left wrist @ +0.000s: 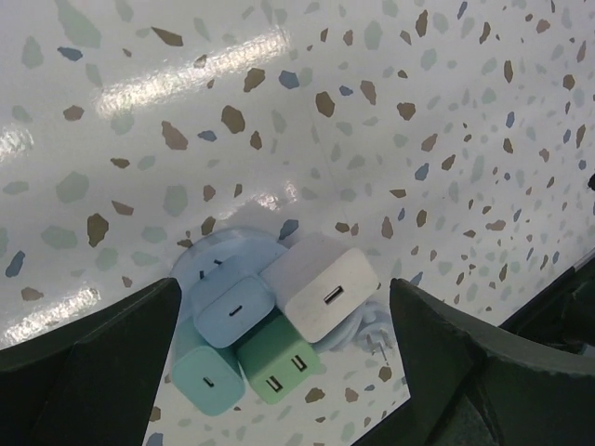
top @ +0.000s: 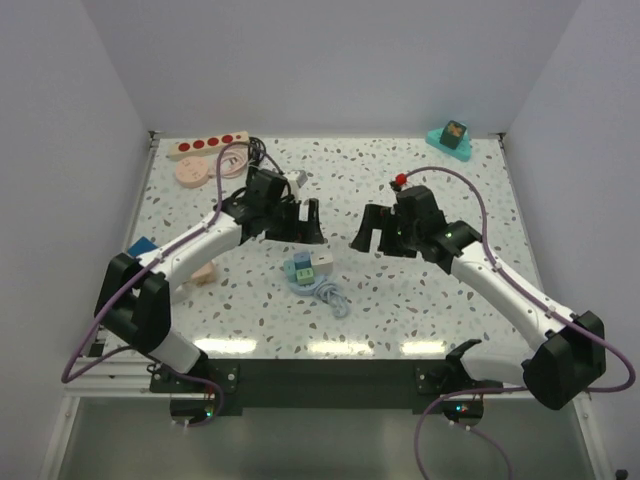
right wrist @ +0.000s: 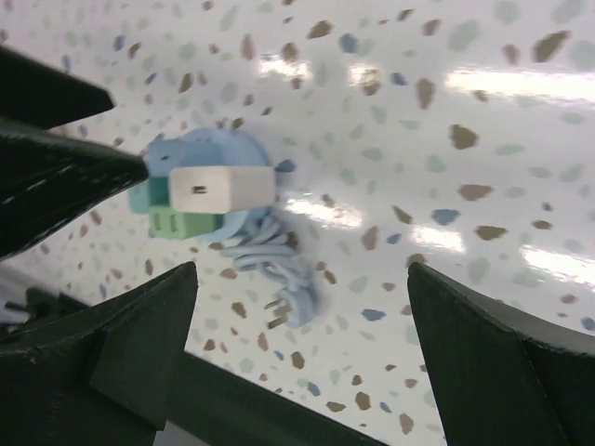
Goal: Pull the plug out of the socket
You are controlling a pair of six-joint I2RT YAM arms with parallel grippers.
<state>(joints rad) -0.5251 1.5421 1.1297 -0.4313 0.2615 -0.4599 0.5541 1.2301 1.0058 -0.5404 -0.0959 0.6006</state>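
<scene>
The table (top: 420,300) is the biggest thing in my view, and the power strip (top: 207,145) lies at its far left corner, so I'll place everything from that.

The left arm (top: 200,240) reaches up the table, but its wrist stops well short of the strip, nearer me and to the strip's right. The right arm (top: 500,285) is further off again, across the table from the strip.

The left gripper (top: 301,228) is spread wide and holds nothing. The right gripper (top: 376,238) is also spread wide and empty. Both point down at a cluster of chargers (top: 308,267) with a light-blue cable (top: 333,295), well apart from the strip. Those are what I'm after.

A pink disc (top: 192,172) sits just beside the strip on my side. A black cord (top: 258,152) bunches at the strip's right end. The plug should be in the cluster, not there.

As I judge it, nothing of the pull is done: reaching, gripping and pulling are all left.
</scene>
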